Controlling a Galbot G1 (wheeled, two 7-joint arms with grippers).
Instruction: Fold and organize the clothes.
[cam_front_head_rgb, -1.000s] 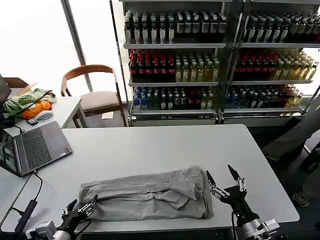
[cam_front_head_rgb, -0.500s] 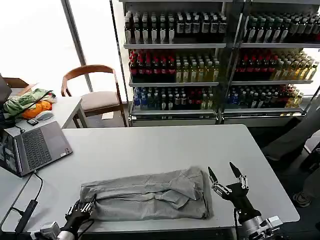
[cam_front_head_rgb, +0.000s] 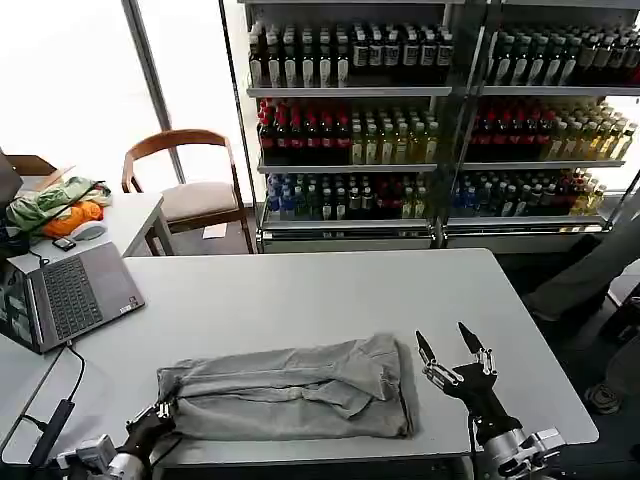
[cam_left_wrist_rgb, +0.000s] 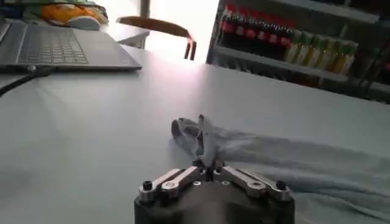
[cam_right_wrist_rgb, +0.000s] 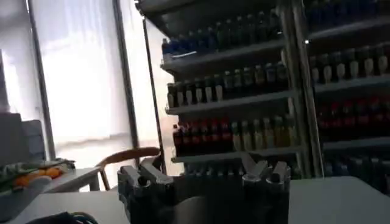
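Shirt (cam_front_head_rgb: 285, 391) lay folded lengthwise along table (cam_front_head_rgb: 300, 290) near edge, long axis left-right | left gripper (cam_front_head_rgb: 157, 416) pinched shut on its left end, nearer arm | right gripper (cam_front_head_rgb: 455, 366) spread open, empty, just beside right end

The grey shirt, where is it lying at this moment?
In the head view the grey shirt lies folded on the table's near edge, between the left gripper pinching its corner and the open right gripper.

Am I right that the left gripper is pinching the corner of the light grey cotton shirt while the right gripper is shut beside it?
Not quite: the right gripper is open, fingers spread, as the head view shows. The left gripper does pinch the corner of the light grey cotton shirt.
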